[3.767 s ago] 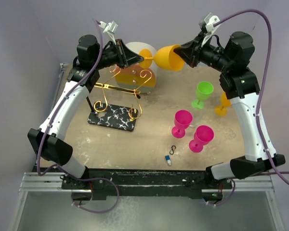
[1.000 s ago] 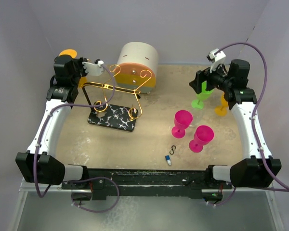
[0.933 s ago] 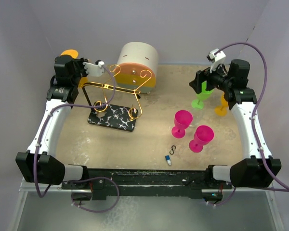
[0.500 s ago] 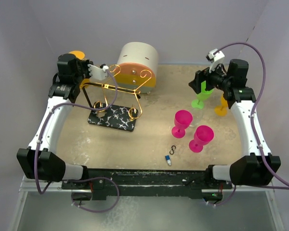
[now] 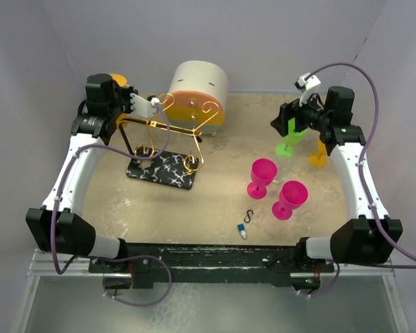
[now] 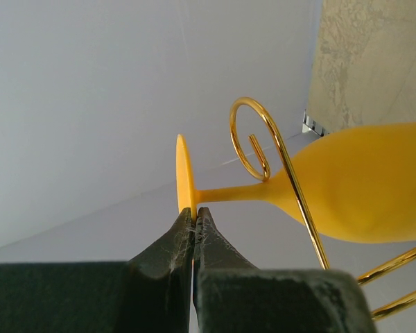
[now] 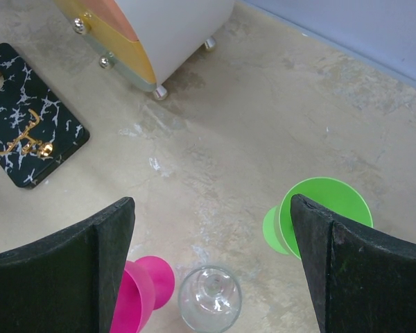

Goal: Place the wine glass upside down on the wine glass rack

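Note:
An orange wine glass hangs from my left gripper, which is shut on the rim of its foot. Its stem runs away from the fingers to the bowl. A gold curled arm of the wine glass rack crosses in front of the stem and bowl; I cannot tell if they touch. From above, the glass's foot shows behind the left gripper, at the back left of the rack. The rack's black marbled base is on the table. My right gripper hovers open over the green glass, holding nothing.
A round cream drawer box stands behind the rack. On the right are a green glass, an orange glass, two pink glasses and a clear glass. A small hook and a small capsule lie near the front.
My left gripper has carried the orange glass well to the left, toward the rack's back left arm. The right arm has moved down and its gripper has opened.

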Robot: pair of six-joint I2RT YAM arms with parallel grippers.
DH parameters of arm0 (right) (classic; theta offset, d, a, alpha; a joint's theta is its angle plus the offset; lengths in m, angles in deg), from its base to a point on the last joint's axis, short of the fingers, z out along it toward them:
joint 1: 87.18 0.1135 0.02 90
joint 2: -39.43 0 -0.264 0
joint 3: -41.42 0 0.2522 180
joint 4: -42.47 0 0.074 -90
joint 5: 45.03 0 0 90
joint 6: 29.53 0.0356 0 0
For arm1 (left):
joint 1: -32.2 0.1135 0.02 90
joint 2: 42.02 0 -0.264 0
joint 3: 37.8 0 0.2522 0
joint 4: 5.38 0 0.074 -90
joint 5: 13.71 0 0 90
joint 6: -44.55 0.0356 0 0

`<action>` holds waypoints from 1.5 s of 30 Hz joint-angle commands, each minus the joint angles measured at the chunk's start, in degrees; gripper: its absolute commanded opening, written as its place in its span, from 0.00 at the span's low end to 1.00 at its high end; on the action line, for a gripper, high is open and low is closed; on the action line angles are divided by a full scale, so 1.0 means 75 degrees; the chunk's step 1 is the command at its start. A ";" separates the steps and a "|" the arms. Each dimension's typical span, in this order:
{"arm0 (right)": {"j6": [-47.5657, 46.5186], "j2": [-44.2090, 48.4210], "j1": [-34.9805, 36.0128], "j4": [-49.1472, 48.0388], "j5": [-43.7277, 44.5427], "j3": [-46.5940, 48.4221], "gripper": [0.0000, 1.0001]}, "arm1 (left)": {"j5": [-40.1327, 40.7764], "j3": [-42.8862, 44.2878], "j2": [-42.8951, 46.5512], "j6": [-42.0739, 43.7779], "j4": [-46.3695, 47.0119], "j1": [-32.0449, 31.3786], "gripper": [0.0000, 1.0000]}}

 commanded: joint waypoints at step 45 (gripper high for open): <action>-0.0120 -0.0145 -0.0058 -0.0184 -0.0091 0.0022 0.97 | -0.0380 0.0402 -0.0619 -0.0231 0.1223 -0.0208 0.02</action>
